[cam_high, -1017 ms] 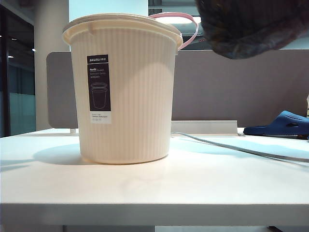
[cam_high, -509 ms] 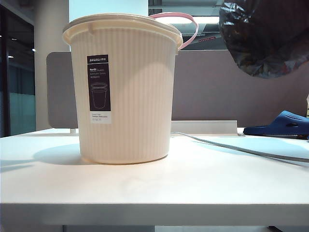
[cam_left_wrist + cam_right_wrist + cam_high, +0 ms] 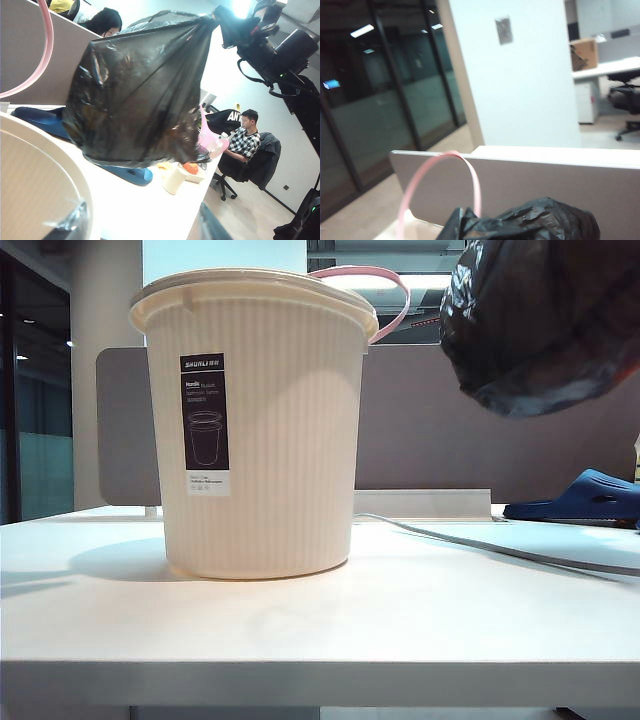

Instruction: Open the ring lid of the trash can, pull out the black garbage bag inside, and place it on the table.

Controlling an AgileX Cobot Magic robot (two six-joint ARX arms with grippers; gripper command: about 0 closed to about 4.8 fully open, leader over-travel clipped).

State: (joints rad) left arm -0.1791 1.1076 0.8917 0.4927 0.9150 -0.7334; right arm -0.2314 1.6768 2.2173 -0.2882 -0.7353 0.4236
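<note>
my right claw [image 3: 225, 22] is clamped on the black garbage bag [image 3: 545, 325], hanging clear of the trash can [image 3: 255, 430]; left claw [image 3: 140, 227] sits released by the rim; next, lower it onto the table [image 3: 320, 620]

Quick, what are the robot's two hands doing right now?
Left gripper: by the trash can, fingers barely in view, cannot tell.
Right gripper: shut on the black garbage bag, held up in the air.

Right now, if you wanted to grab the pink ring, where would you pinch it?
Pinch the ring lid on its raised arc, coming from above. It stands tipped up behind the can's rim, a thin hoop with free air on both sides, so fingers can likely close across the band.
</note>
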